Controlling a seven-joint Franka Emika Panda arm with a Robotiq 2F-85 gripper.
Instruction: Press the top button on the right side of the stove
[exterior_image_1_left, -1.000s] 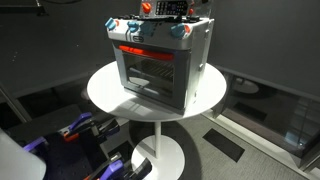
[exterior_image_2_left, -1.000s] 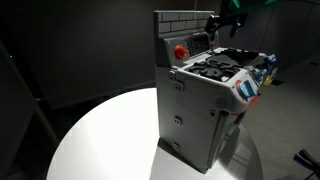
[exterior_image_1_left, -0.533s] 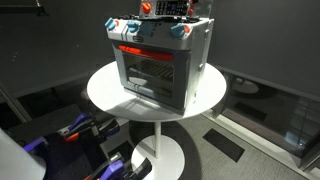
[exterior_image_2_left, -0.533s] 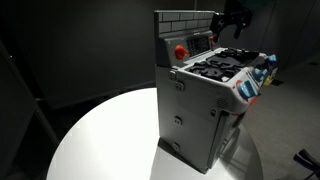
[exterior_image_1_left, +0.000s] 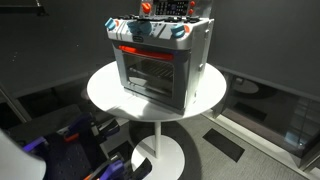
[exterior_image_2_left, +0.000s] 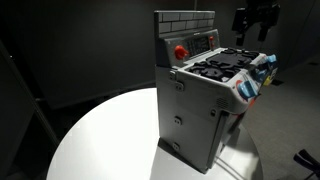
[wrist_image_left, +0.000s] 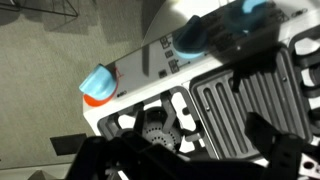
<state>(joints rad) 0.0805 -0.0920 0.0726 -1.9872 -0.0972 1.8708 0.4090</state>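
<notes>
The stove (exterior_image_1_left: 160, 60) stands in the middle of a round white tabletop (exterior_image_1_left: 100, 88), its glass door and red strip facing the camera in an exterior view. From the other side it shows a grey side wall (exterior_image_2_left: 195, 115) and black burners (exterior_image_2_left: 225, 66). The gripper (exterior_image_2_left: 255, 30) hangs in the air above and beyond the far right corner of the stove, touching nothing. It is small and dark against a dark background, but its fingers can be seen to be spread apart. The wrist view looks down on the burner grate (wrist_image_left: 245, 100) and a row of blue knobs (wrist_image_left: 100, 82) on a white panel, and it shows no red button clearly. Two red buttons sit one above the other at the right of the back panel, and there is more red among the knobs at the front edge, so choosing wrongly is the first risk. The knobs stand proud and close together, so a descent that is slightly off would probably land on a knob or on the panel between them. The stove looks like a light toy resting loose on the tabletop. A sideways or angled push could slide or tip it, so the press should come straight along the button's own axis.
</notes>
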